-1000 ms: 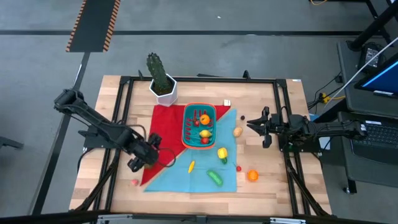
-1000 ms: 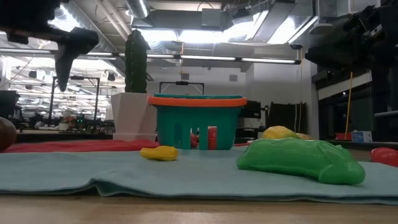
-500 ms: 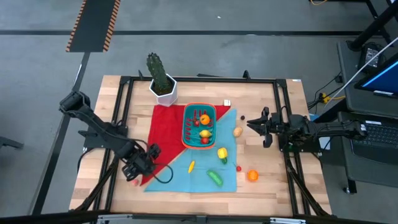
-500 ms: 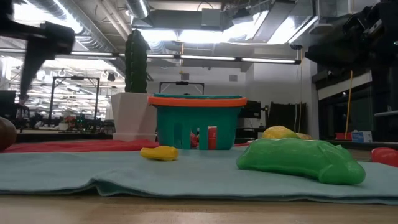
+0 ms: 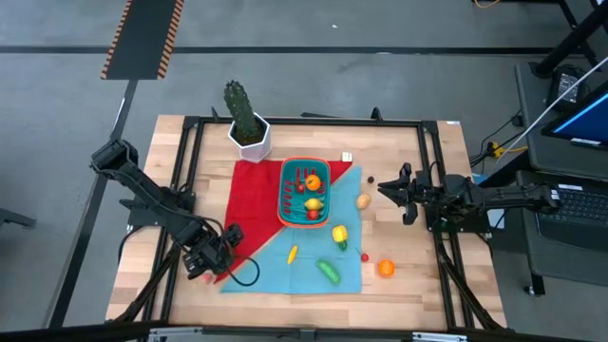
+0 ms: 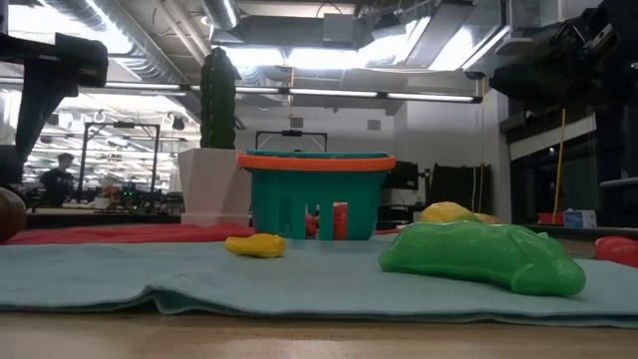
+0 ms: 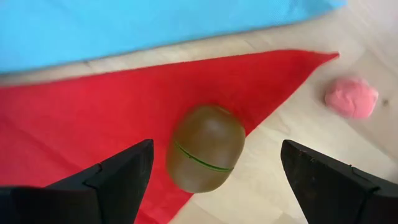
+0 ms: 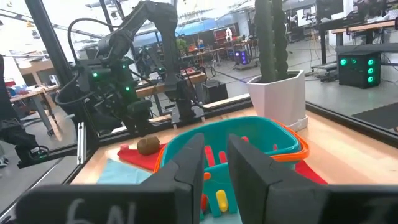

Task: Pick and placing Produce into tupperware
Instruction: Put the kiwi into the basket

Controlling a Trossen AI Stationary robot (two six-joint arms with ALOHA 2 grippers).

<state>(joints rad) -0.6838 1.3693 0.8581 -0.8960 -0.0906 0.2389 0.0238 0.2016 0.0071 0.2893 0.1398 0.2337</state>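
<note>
Reaching: left gripper (image 7: pixel 211 180), jaws spread wide, hangs over the brown fruit (image 7: pixel 205 148) at the red cloth's (image 7: pixel 93 118) front-left corner.
Next: lower, straddle, clamp.
Basket (image 5: pixel 304 193): mid-table.
Right gripper (image 5: pixel 394 194): waiting, nearly shut, holding nothing.

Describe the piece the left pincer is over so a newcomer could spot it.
Start at the red cloth left of the teal tupperware and follow it to its near-left tip. There, between the open left pincer fingers, lies the kiwi: brown, egg-shaped, green seam; the pink piece nearby sits on wood.
</note>
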